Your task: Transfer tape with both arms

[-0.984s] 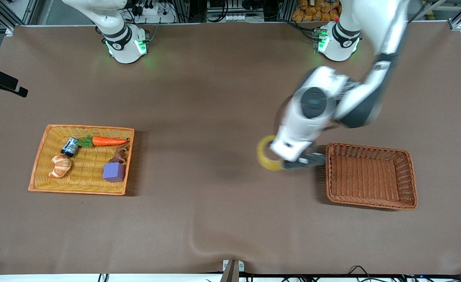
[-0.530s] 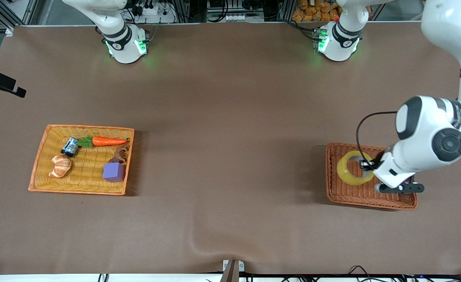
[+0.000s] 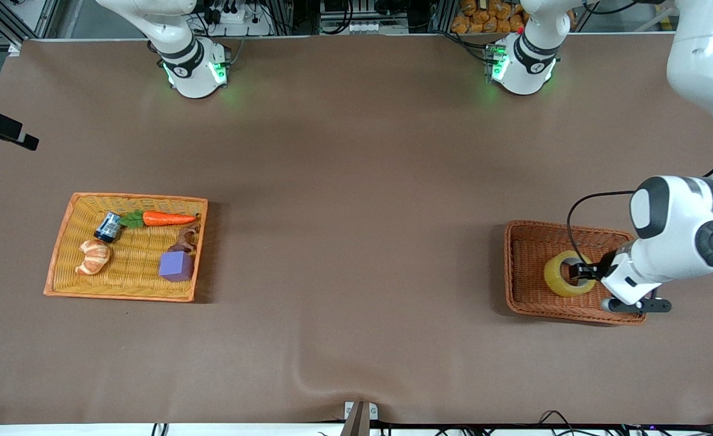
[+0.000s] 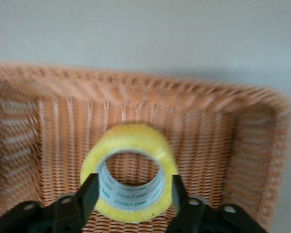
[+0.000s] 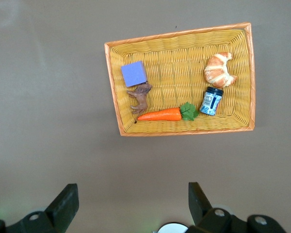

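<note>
Over the brown basket [image 3: 517,284], left hand [image 4: 131,201] releases the tape [image 3: 565,276]; right hand [image 5: 131,206] spread

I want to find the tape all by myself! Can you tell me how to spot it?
Look at the brown wicker basket at the left arm's end of the table. Inside it, the left gripper is letting go of the tape, a yellowish see-through ring with a grey-white core. It is the only thing in that basket; the toys all lie in the yellow basket.

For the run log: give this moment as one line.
left gripper: opening, releasing tape | over brown basket | right gripper: open, waiting
</note>
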`<state>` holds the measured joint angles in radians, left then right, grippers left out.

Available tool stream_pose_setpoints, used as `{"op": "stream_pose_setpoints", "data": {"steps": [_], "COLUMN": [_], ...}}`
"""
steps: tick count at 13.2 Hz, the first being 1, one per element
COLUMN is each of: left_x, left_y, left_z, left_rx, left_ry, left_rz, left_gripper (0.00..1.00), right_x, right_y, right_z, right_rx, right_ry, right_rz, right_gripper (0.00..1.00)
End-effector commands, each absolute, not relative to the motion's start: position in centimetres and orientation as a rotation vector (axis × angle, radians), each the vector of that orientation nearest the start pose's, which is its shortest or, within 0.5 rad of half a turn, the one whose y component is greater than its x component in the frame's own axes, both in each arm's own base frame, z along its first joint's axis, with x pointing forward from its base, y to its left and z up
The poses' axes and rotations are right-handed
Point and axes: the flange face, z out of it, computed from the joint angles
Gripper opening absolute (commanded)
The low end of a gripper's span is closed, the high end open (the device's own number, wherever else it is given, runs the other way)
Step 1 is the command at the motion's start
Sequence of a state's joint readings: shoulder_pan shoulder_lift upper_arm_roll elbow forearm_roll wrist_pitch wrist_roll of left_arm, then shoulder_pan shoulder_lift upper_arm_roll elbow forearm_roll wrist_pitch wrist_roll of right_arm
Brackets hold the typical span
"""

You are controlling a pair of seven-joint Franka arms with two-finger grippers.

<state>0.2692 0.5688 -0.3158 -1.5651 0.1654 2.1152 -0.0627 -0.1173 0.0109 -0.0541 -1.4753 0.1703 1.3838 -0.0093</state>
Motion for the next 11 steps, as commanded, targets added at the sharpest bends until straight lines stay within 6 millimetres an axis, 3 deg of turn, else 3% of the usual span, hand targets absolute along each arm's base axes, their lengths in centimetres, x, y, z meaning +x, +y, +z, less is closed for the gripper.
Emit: {"op": "stream_pose_setpoints", "data": {"steps": [1,4,7,9,11], "left_x": [69.1,67.5,62.6,60.4,59.4], "left_y": [-0.1,-2.1,-7.2,-8.1,-8.5], "left_z": [41.5,51.0,60.2,62.0,62.4], "left_rx": [-3.112,-3.079,-3.068,-3.063,-3.052], "left_ry": [0.072,0.136,0.218,0.231,0.257], "left_rz": [-0.158,-0.244,-0.101,-0.03,0.04], "left_gripper": [1.0,1.0,1.0,1.0,1.0], "right_x": [52.9,53.1,53.5,54.1,54.4], "right_y": [-7.3,-6.8,-5.8,-3.9,-3.8], "right_z": [65.7,65.8,65.7,65.7,65.9], "right_rx": [-2.956,-3.044,-3.112,-3.186,-3.192], "right_ry": [0.225,0.205,0.171,0.108,0.098], "right_rz": [0.126,0.126,0.123,0.09,0.052], "right_gripper": [1.0,1.0,1.0,1.0,1.0]}}
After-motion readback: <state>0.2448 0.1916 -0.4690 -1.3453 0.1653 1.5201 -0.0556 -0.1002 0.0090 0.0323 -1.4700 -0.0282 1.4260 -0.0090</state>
